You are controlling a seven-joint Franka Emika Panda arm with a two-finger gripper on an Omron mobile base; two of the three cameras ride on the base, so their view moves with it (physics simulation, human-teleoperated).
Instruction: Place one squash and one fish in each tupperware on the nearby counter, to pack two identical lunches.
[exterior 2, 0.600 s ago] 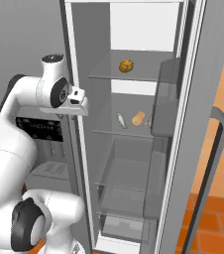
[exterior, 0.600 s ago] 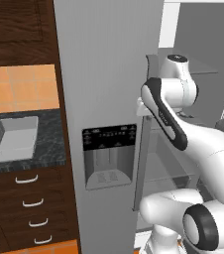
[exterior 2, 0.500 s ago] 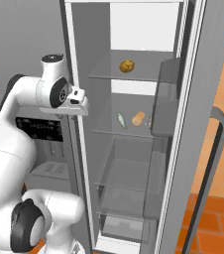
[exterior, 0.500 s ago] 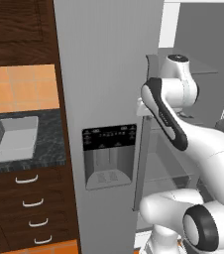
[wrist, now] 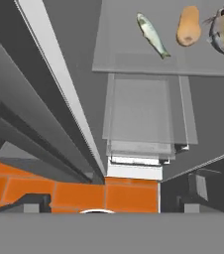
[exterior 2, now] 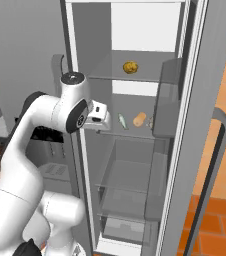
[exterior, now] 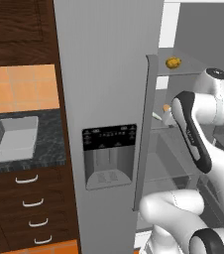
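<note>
My gripper (wrist: 113, 199) is open and holds nothing. In the right base view the gripper (exterior 2: 100, 119) hangs at the left edge of the open fridge, level with the middle shelf. On that glass shelf lie a slim fish (wrist: 152, 34) (exterior 2: 121, 120), a tan squash (wrist: 189, 26) (exterior 2: 140, 119) and another fish (wrist: 220, 32), all ahead of the fingers and apart from them. A yellow-orange squash (exterior 2: 130, 67) (exterior: 172, 62) sits on the shelf above. One tupperware (exterior: 12, 139) rests empty on the black counter (exterior: 39, 159) at the far left.
The closed grey fridge door with its dispenser (exterior: 109, 158) stands between the counter and the open compartment. The open right door and its long handle (exterior 2: 211, 165) flank the shelves. Glass shelves and a drawer (exterior 2: 130, 180) lie below, over orange floor tiles (wrist: 131, 196).
The arm has swung right, carrying the hand from beside the door edge into the fridge opening and slightly lower. The base and the food have not moved, except the yellow-orange squash, which has shifted slightly right.
</note>
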